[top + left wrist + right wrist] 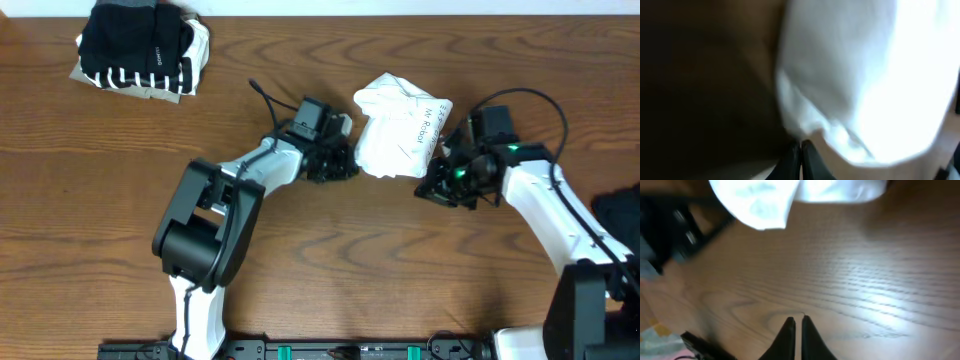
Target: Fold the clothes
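Overhead sharp and even; wrist views blurred, white T-shirt (880, 75) perhaps overexposed.

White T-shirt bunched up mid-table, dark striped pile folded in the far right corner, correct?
No. The overhead view shows the dark striped pile folded in the far left corner, not the right; the white T-shirt is bunched up mid-table.

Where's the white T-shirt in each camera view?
Overhead: white T-shirt, bunched, just above centre.
Left wrist: T-shirt fills the right side, blurred.
Right wrist: T-shirt along the top edge.
Shared landmark: the wooden table under it.
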{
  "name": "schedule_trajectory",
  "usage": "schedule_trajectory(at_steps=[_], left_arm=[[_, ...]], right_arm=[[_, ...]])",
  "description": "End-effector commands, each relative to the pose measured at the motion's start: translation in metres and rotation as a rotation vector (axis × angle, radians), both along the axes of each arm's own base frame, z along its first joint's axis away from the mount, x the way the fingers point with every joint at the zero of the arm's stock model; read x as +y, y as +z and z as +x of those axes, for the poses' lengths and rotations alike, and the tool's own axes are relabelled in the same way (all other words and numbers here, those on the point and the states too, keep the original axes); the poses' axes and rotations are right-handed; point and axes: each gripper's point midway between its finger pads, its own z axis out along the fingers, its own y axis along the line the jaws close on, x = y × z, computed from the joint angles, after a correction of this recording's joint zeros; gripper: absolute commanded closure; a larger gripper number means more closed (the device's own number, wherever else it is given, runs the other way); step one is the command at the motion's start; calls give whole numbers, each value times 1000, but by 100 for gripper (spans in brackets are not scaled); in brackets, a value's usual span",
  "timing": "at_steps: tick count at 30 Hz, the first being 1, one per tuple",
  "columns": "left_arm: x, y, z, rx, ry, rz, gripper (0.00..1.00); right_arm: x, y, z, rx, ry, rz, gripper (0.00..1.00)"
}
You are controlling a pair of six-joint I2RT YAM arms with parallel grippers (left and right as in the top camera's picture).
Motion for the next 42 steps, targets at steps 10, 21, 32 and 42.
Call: schedule_trajectory(at_steps=[10,21,32,42], left_arm=[[9,83,22,-345,92,160,94],[51,45,73,-382,165,192,94],[30,9,66,-311,158,164,94],[-3,6,48,-285,140,129,94]], right_arm=[[-12,52,14,-192,12,3,91],[-12,54,8,-181,14,4,91],[-12,53,2,-154,15,6,93],[-12,51,-3,-130,15,5,94]])
